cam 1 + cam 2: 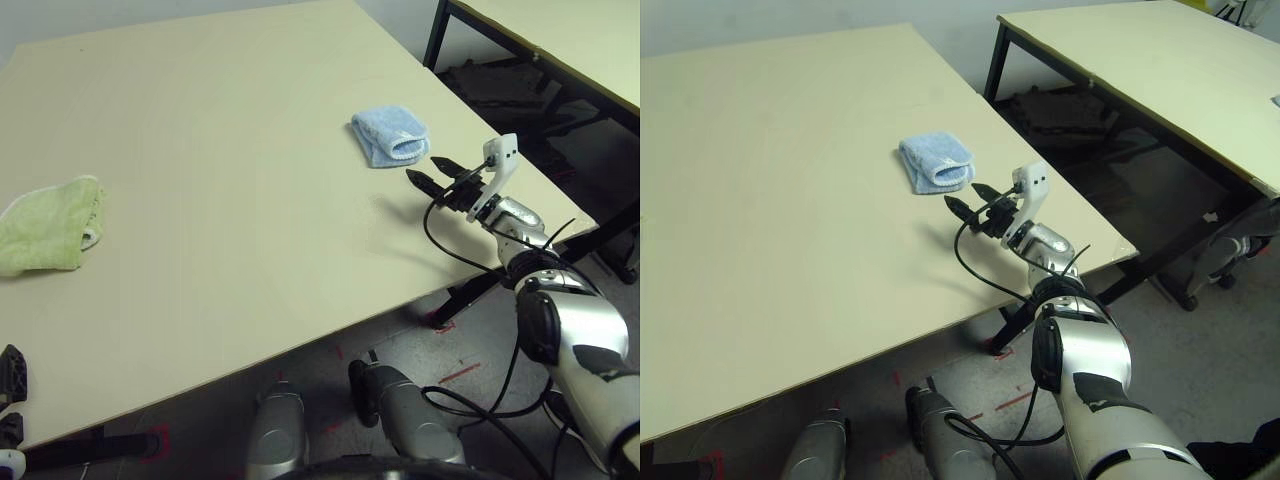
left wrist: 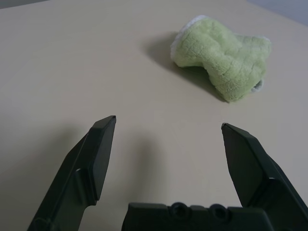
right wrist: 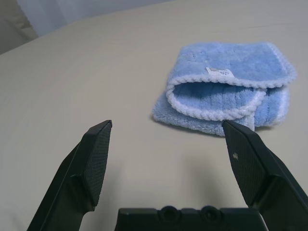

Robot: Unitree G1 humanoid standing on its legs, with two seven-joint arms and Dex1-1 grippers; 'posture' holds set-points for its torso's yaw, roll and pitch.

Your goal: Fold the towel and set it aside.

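Right hand hovers over the tabletop near its right edge, fingers spread, nothing held, aimed at the light blue cloth just beyond it; left hand likewise released and empty, green towel lying a little ahead of its fingers. Towel sits far left on the tabletop, well apart from the blue cloth, bunched into a rough fold rather than flat; looks not yet properly folded, so task reads as still incomplete; folding and setting aside left.
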